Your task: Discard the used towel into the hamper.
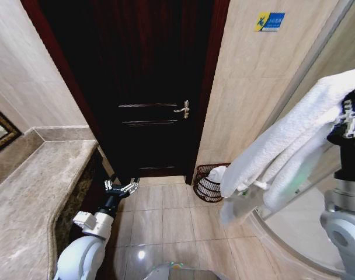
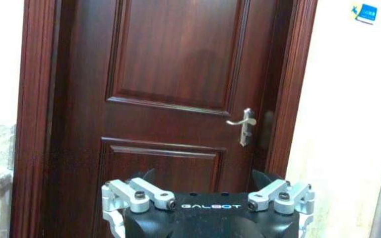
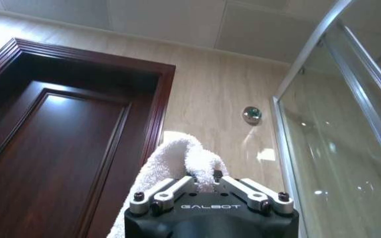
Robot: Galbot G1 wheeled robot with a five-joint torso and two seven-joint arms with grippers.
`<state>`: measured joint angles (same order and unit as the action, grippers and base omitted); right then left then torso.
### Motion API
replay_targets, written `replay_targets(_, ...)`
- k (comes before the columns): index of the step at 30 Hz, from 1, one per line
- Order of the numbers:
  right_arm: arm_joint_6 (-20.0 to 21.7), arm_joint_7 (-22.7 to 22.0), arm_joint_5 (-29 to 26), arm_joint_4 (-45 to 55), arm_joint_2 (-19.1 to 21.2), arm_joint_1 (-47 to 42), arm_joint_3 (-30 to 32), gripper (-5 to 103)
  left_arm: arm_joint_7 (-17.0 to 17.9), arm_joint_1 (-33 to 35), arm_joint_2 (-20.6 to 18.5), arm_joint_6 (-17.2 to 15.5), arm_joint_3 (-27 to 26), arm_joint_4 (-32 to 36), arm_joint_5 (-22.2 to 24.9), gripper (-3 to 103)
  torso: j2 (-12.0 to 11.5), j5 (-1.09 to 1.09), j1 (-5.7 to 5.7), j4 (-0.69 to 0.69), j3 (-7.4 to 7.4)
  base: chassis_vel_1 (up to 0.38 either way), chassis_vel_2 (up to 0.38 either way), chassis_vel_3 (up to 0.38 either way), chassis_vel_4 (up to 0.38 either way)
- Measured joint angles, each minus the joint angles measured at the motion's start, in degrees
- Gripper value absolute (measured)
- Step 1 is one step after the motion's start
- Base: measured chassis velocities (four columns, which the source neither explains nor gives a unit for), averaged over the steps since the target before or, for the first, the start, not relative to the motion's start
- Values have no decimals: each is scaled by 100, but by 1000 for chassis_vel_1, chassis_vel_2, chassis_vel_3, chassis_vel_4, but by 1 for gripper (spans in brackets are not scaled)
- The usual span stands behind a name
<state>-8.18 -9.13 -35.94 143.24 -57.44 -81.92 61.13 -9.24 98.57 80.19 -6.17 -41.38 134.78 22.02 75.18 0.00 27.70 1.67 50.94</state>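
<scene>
Head view: the right gripper [image 1: 348,114] is raised, jaws clamped on the white towel [image 1: 282,151], which drapes down toward the hamper [image 1: 208,183] on the floor well below, beside the door [image 1: 142,87]. The left gripper [image 1: 121,187] hangs low, jaws spread, empty.

Left wrist view: the left gripper's [image 2: 207,201] 2 fingers are wide apart.

Right wrist view: towel [image 3: 177,163] bunched between closed jaws.

Carrying step, I judge; next calls for lowering over the hamper.

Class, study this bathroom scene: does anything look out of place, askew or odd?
Mostly tidy. The oddity is a white towel hanging high in the air from the right gripper, well above the floor, instead of lying in the hamper by the door. Some white cloth already sits in the hamper. The left gripper is low, open.
</scene>
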Motion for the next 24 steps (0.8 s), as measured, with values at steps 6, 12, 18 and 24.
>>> replay_targets(6,0,0,0,0,0,0,0,4,0,0,0,0,0,0,0,99,-1,0,0,0,0,0,0,0,0)
replay_targets(12,0,0,0,0,0,0,0,4,0,0,0,0,0,0,0,99,0,0,-1,0,-1,-18,20,15,-15)
replay_targets(18,0,0,0,0,0,0,0,4,0,0,0,0,0,0,0,99,-2,1,0,0,0,-101,87,95,-92)
replay_targets(24,0,0,0,0,0,0,0,4,0,-1,0,0,0,0,0,99,-3,0,4,1,1,-107,115,113,-113)
